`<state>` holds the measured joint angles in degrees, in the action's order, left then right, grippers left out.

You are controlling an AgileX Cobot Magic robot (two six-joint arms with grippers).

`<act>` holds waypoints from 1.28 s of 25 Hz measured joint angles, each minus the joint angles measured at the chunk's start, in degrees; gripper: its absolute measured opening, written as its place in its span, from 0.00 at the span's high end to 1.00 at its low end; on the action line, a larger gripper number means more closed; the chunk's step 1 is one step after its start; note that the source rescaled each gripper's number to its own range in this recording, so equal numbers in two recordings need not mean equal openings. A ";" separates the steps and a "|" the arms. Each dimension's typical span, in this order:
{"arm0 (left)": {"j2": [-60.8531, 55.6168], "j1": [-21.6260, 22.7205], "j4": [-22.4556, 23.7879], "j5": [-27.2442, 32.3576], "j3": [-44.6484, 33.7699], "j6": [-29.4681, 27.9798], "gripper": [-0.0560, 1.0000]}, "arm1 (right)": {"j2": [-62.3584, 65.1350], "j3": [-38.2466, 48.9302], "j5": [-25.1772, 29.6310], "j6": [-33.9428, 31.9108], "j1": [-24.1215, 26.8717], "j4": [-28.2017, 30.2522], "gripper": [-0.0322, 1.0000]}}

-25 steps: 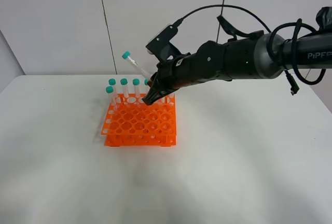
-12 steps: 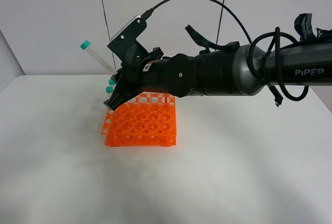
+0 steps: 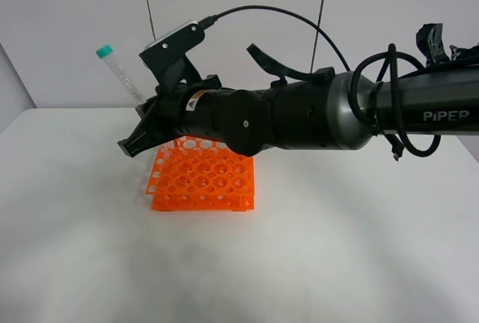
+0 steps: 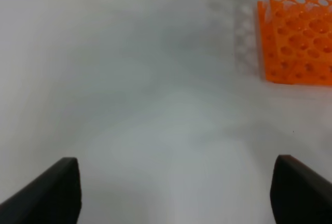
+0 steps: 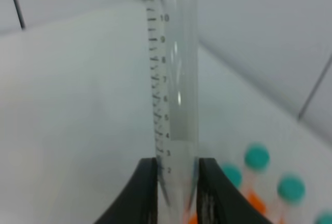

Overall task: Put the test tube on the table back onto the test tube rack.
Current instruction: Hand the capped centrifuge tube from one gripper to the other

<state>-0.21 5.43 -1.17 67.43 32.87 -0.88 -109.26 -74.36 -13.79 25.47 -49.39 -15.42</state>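
My right gripper [image 5: 176, 185] is pinched narrow on the tapered lower end of the test tube [image 3: 114, 71], held high over the worktop [image 3: 337, 248] with its long axis clearly tilted, cap topmost, and the test tube rack [image 3: 202, 181] lies just below and slightly back toward my arm.

Seen from the high camera, the right arm [image 3: 299, 117] reaches in from 3 o'clock and overhangs the 12 o'clock rows of the test tube rack [image 3: 202, 185]. Capped tubes [image 5: 257, 156] fill one edge row. The rack's 6 o'clock holes lie uncovered. The worktop [image 3: 337, 256] at 6 and 9 o'clock is bare.
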 joint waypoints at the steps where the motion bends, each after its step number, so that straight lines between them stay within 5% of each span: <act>1: 0.00 0.00 0.00 0.00 0.00 0.00 0.00 | 0.00 0.00 -1.91 -1.66 -0.82 2.39 0.97; 10: 0.00 0.00 0.00 0.00 0.00 0.00 0.00 | 0.00 0.00 -14.71 -33.44 -2.65 30.05 0.97; 15: 0.00 0.00 0.00 0.00 0.00 0.00 0.00 | 0.00 0.00 -17.21 -46.44 -2.65 46.06 0.97; 22: 0.00 0.00 0.00 -0.01 0.00 0.00 0.00 | 0.00 0.57 -17.71 -50.89 -2.00 52.06 0.97; 32: 0.00 0.00 -0.05 -0.01 0.00 0.00 0.00 | 3.52 14.35 -27.49 -51.46 0.77 53.98 0.97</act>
<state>-0.21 5.43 -1.22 67.42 32.87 -0.88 -105.74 -60.02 -41.28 -26.00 -48.61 38.56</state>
